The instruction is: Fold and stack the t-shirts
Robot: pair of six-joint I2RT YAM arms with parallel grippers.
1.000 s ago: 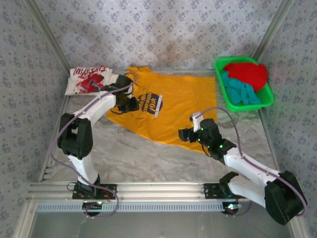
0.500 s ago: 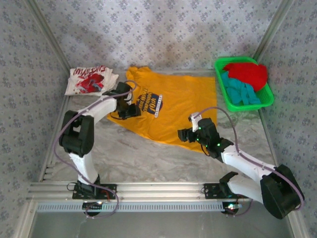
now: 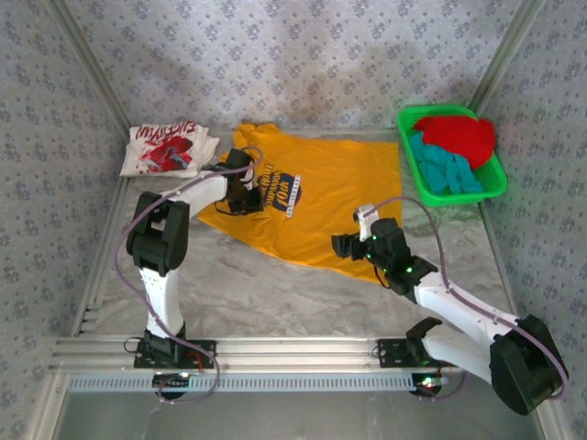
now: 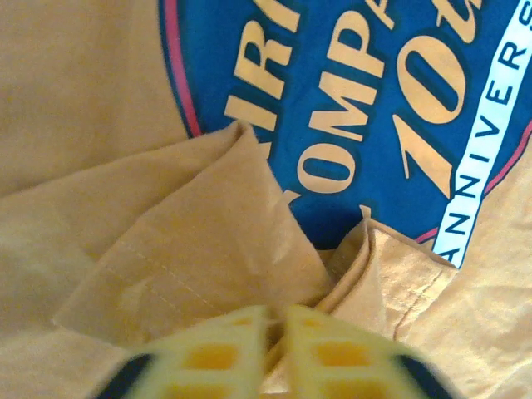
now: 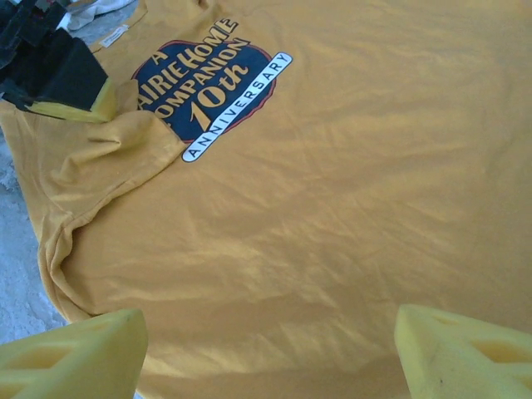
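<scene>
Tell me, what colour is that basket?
The basket is bright green, clearest from the top camera.

Looks like a robot lab's test booth, not a home. Boxed in on the left, right and far sides by patterned wall panels set in metal framing. Marble-look table inside. Along the near edge, an aluminium rail with two robot arms bolted on.

Printed t-shirt spread on the table, folded t-shirt at its far-left, basket far right holding 2 t-shirts
</scene>
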